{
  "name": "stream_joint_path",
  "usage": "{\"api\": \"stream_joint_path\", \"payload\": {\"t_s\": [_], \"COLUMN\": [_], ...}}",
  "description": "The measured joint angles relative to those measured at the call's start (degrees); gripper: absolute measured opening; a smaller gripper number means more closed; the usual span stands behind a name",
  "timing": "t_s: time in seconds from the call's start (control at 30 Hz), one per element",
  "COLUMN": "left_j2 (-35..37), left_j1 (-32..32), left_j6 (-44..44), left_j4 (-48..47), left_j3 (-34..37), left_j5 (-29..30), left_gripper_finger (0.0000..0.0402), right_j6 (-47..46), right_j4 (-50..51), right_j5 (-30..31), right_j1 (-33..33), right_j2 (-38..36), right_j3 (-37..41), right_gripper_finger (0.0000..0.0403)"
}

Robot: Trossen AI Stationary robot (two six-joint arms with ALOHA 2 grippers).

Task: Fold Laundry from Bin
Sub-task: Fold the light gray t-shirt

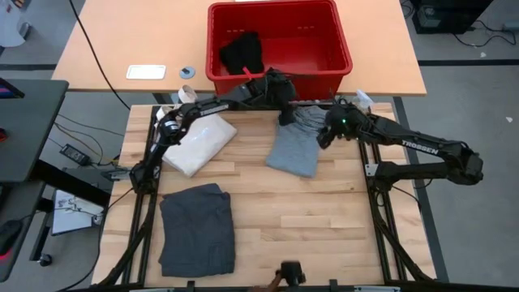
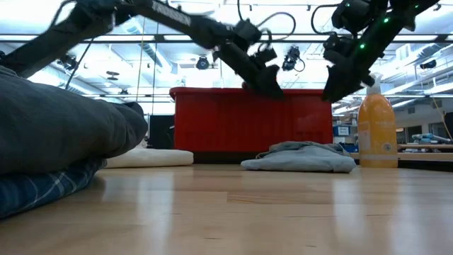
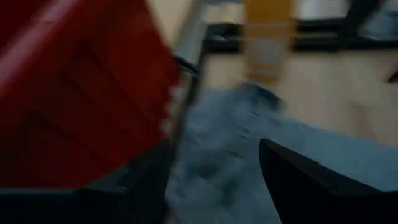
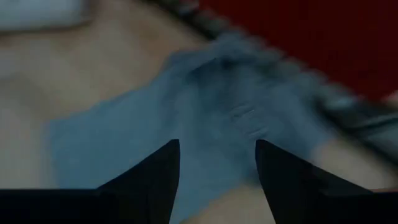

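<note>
Hovering parted, both claws flank the light grey piece [image 1: 296, 144] beside the bin [image 1: 278, 42].

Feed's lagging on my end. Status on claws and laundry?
Both claws open, empty, above the light grey garment by the red bin: left claw, right claw. Black piece in bin. Nothing in the way.

A garment [image 1: 296, 144] is lying on the tabletop [image 1: 324, 219] just before the bin [image 1: 278, 45], with another garment [image 1: 242, 53] sitting inside it.

Probably a robotics lab: ceiling light strips [image 2: 212, 10], trailing floor cables [image 1: 77, 134] and plain wooden workbenches [image 1: 268, 211].
</note>
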State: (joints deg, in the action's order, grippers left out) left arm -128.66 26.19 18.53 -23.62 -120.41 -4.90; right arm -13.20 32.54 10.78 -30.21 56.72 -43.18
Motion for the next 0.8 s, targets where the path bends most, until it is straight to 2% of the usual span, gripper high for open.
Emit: {"api": "stream_joint_path", "payload": {"t_s": [0.07,0.17,0.27,0.4,0.53,0.6,0.73,0.8], "left_j2": [0.8,0.1,-0.7,-0.7,-0.7,-0.7,-0.7,-0.7], "left_j1": [-1.4,-4.6,-8.6,-13.6,-16.4,-16.9,-17.1,-16.8], "left_j6": [0.1,0.5,3.4,8.2,11.6,11.9,11.9,11.8], "left_j4": [-7.6,-21.2,-25.5,-26.1,-23.7,-23.9,-22.5,-21.7], "left_j3": [-0.2,0.3,2.2,6.1,11.3,13.2,15.4,15.7], "left_j5": [-4.2,-9.7,-9.4,-5.0,-0.3,1.6,10.6,11.6], "left_gripper_finger": [0.0246,0.0239,0.0234,0.0233,0.0233,0.0233,0.0233,0.0233], "right_j6": [-0.4,0.5,0.7,1.4,1.7,1.5,1.4,1.9], "right_j4": [1.8,1.9,-1.3,-8.8,-15.1,-19.2,-22.7,-23.0], "right_j5": [-4.5,-6.3,-6.7,-6.4,0.5,1.5,0.9,1.5], "right_j1": [1.8,6.3,11.7,19.3,24.9,26.2,27.5,28.1], "right_j2": [-0.1,-0.1,0.0,0.0,0.0,0.0,0.6,1.4], "right_j3": [0.5,3.7,7.8,12.8,17.2,19.4,21.6,21.7], "right_gripper_finger": [0.0214,0.0213,0.0213,0.0213,0.0213,0.0213,0.0220,0.0225]}}
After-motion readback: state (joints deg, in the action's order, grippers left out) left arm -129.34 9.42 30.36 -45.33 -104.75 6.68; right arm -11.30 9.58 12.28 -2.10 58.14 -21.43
